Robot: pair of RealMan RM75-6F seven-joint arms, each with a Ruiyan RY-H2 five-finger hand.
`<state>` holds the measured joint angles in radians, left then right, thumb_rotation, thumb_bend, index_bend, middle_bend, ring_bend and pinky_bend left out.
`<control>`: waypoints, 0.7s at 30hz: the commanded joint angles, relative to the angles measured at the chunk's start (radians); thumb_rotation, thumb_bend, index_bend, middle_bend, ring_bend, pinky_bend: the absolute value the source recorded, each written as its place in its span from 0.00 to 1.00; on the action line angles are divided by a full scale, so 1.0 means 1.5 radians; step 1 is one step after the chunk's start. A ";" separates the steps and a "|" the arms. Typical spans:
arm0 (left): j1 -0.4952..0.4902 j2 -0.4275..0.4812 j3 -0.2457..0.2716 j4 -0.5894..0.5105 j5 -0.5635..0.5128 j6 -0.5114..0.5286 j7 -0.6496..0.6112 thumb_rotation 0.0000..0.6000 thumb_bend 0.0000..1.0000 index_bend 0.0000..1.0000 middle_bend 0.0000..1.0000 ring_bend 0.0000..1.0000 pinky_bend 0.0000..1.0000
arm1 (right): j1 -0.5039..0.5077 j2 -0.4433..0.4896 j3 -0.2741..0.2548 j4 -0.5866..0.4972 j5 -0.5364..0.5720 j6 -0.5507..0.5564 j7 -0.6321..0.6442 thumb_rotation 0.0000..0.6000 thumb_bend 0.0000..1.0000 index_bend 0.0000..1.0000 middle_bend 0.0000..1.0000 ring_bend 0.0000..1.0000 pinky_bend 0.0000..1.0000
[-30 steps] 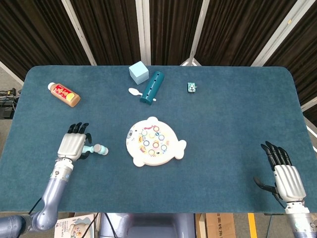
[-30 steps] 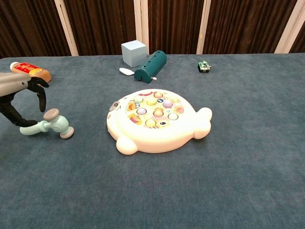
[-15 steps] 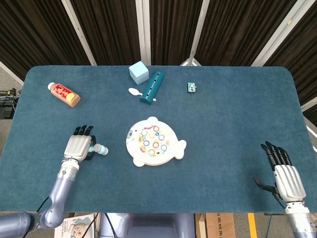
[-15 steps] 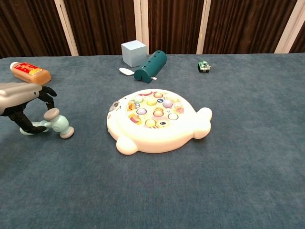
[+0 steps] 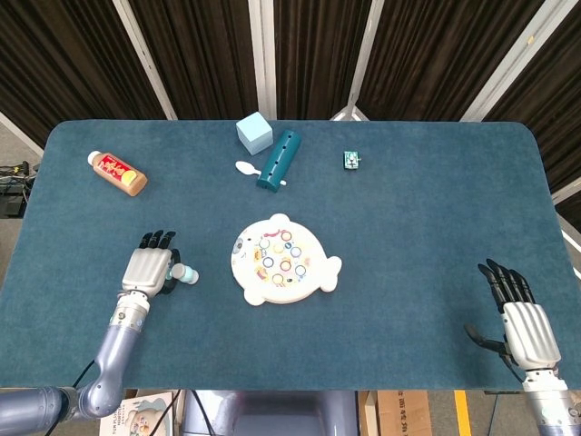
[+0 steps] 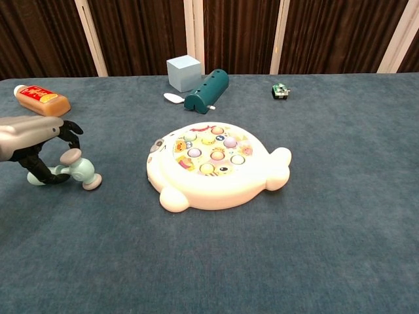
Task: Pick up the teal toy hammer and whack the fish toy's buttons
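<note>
The teal toy hammer (image 5: 184, 274) (image 6: 75, 171) lies on the blue table left of the white fish toy (image 5: 283, 260) (image 6: 216, 167), whose coloured buttons face up. My left hand (image 5: 150, 271) (image 6: 33, 140) arches over the hammer's handle. Its thumb sits beside the handle and its fingers (image 6: 71, 129) curl above the hammer head with a gap, so nothing is gripped. In the head view my right hand (image 5: 522, 318) rests at the front right with fingers spread and empty. The chest view does not show it.
A red-labelled bottle (image 5: 118, 173) (image 6: 40, 97) lies at the back left. A pale blue cube (image 5: 254, 133), a teal cylinder (image 5: 279, 160) and a white spoon (image 5: 245, 167) sit behind the fish. A small green toy car (image 5: 352, 160) stands at the back right.
My left hand has slid right and come down over the hammer's handle, its fingers curling closer. The hammer has barely shifted. The right hand has not moved.
</note>
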<state>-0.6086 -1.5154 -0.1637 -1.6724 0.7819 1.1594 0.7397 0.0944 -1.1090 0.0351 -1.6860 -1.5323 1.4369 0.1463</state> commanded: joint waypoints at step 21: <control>-0.008 -0.007 0.009 0.008 0.014 0.017 -0.024 1.00 0.54 0.59 0.28 0.14 0.23 | -0.001 0.001 0.000 -0.001 0.000 0.002 -0.001 1.00 0.24 0.00 0.00 0.00 0.00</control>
<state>-0.6228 -1.5250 -0.1513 -1.6598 0.7935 1.1801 0.7128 0.0933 -1.1082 0.0349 -1.6873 -1.5328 1.4397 0.1456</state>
